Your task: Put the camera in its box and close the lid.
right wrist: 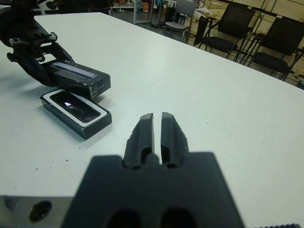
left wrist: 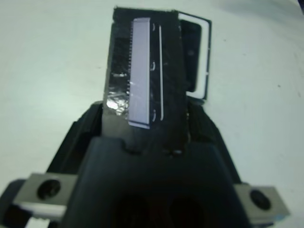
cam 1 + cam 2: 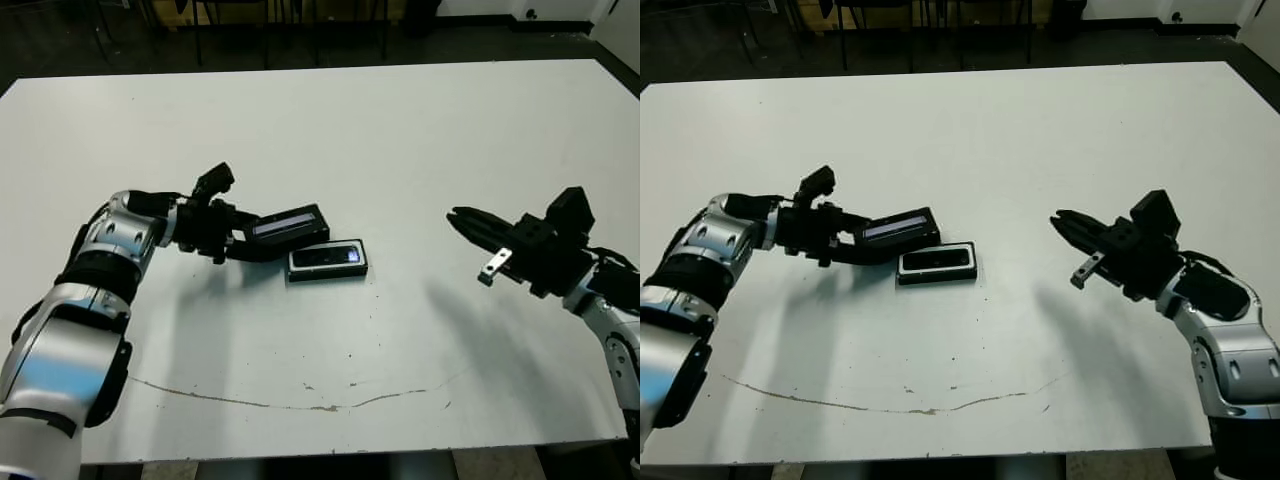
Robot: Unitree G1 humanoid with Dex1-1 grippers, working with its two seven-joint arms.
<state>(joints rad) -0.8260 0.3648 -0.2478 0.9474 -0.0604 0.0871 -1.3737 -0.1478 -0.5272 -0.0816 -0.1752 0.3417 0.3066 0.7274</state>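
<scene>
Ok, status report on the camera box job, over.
Left gripper shut on the lid, held beside the box. Right gripper shut, empty, off to the side. Camera lies in the box. Nothing in the way.

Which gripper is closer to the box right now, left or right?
Left. The left gripper, holding the lid, sits right beside the box with the camera inside. The right gripper hangs well off to the box's right, jaws shut and empty.

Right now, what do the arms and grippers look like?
Both arms have glossy silver shells with black joints. Left gripper and right gripper are all black, each with two tapered fingers. Silver mounting tabs with screw holes flank the wrist bodies. Dark cabling loops at the right wrist.
</scene>
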